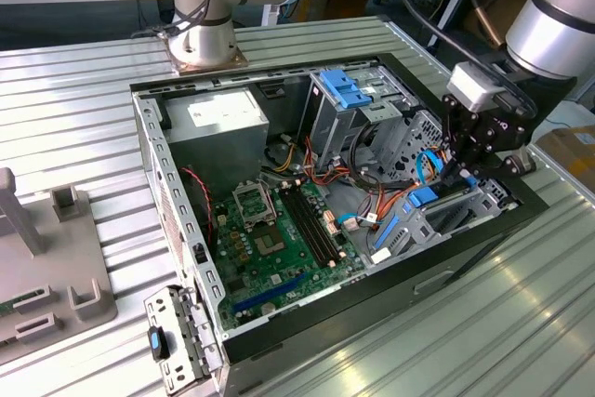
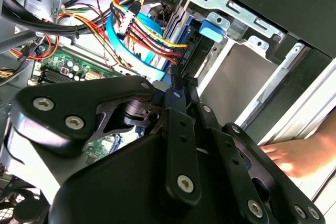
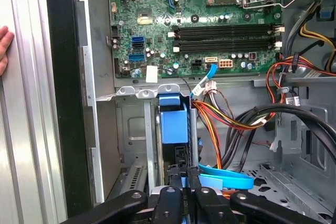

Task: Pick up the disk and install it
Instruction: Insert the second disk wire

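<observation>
I see my pincer (image 1: 462, 172) lowered into the open computer case (image 1: 186, 230), its fingers (image 3: 178, 182) pressed together on the upper edge of the disk (image 3: 173, 121). The disk stands on edge in the drive cage (image 1: 465, 211) by the case's wall at the exterior view's right, beside the motherboard (image 1: 279, 239). A person's hand (image 2: 294, 156) rests on the desk (image 1: 74, 127) just outside.

One open computer case (image 1: 177, 220) sits on the metal table (image 1: 84, 109). Inside it is one green board (image 1: 279, 239), one grey power box (image 1: 214, 123) and one blue-framed disk (image 3: 173, 124). One robot arm base stands by. One hand (image 3: 4, 45) rests at the table's edge.
</observation>
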### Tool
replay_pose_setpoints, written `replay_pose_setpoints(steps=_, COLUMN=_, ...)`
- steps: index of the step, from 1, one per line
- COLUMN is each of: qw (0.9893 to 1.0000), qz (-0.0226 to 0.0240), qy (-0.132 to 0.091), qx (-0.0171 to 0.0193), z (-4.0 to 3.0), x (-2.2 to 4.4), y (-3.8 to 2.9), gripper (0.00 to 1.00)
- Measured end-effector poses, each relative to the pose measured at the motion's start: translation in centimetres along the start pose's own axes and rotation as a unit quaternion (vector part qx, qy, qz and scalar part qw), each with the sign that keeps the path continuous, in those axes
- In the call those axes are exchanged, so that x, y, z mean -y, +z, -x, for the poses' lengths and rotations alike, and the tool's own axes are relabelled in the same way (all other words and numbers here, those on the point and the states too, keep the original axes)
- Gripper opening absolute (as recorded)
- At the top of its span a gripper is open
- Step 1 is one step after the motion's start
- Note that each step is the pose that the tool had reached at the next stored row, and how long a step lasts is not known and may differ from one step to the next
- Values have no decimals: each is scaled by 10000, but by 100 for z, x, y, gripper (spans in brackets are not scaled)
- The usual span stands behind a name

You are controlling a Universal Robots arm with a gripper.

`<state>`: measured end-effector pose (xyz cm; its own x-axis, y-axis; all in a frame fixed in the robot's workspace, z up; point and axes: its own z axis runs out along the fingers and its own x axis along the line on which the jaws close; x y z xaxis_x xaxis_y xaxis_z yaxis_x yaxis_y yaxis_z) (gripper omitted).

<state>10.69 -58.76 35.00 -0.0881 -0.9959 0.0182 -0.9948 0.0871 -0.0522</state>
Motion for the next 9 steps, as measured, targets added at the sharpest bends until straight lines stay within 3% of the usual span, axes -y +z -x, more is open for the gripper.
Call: replay_pose_setpoints(steps=9, qw=10000, qz=0, qy=0, qx=0, z=0, x=-2, y=38, gripper=16)
